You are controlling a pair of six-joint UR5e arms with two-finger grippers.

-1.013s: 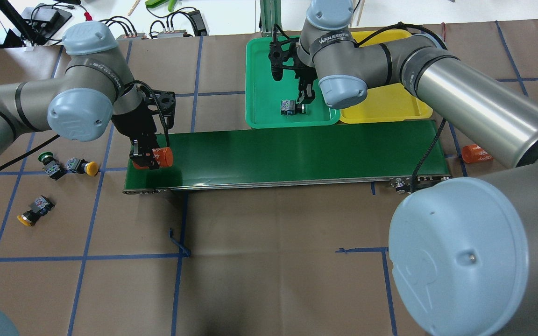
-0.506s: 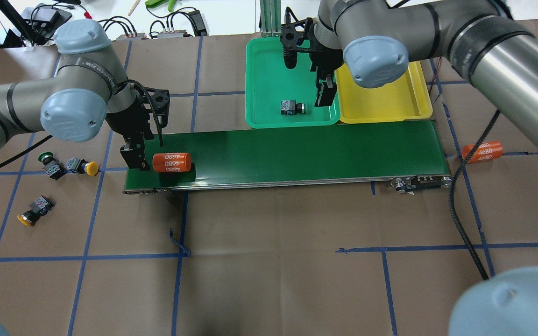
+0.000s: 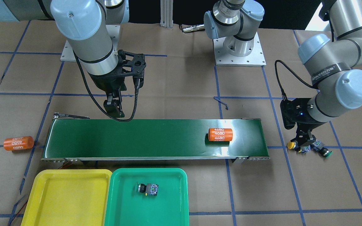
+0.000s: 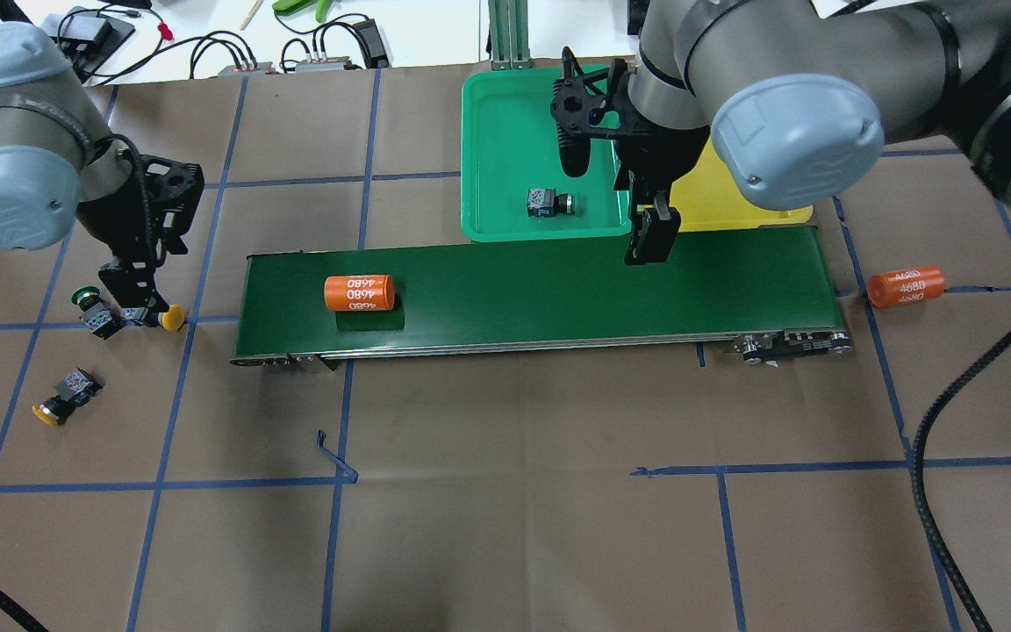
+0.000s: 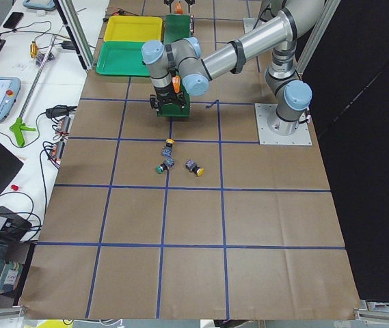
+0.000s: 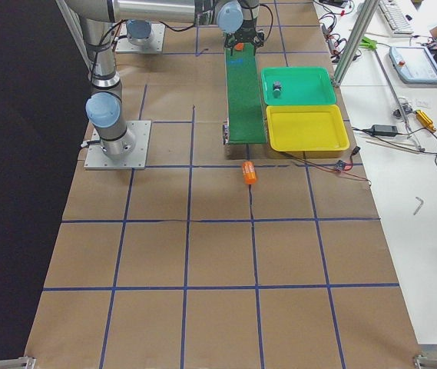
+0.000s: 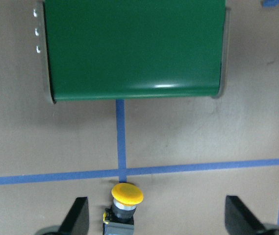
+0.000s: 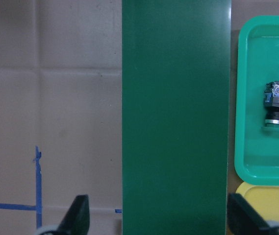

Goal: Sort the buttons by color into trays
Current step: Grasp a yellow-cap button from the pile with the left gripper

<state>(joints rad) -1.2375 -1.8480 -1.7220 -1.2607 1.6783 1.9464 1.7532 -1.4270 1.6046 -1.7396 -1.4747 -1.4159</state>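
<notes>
My left gripper (image 4: pixel 139 300) is open and hovers well above a yellow button (image 7: pixel 126 196), which lies between its fingers in the left wrist view. A green button (image 4: pixel 84 298) lies right beside that one. Another yellow button (image 4: pixel 62 397) lies apart, nearer the robot. A second green button (image 4: pixel 549 202) lies on its side in the green tray (image 4: pixel 505 123). The yellow tray (image 3: pixel 64 194) beside it holds nothing. My right gripper (image 4: pixel 650 241) is open and empty over the belt's far edge, next to the trays.
A long dark green conveyor belt (image 4: pixel 558 290) runs across the middle and carries an orange cylinder marked 4680 (image 4: pixel 359 292) near its left end. A second orange cylinder (image 4: pixel 905 286) lies on the paper past the belt's right end.
My left gripper let go of the orange cylinder on the belt and moved left over the buttons. The cylinder travelled right. My right gripper moved from the green tray to the belt's edge.
</notes>
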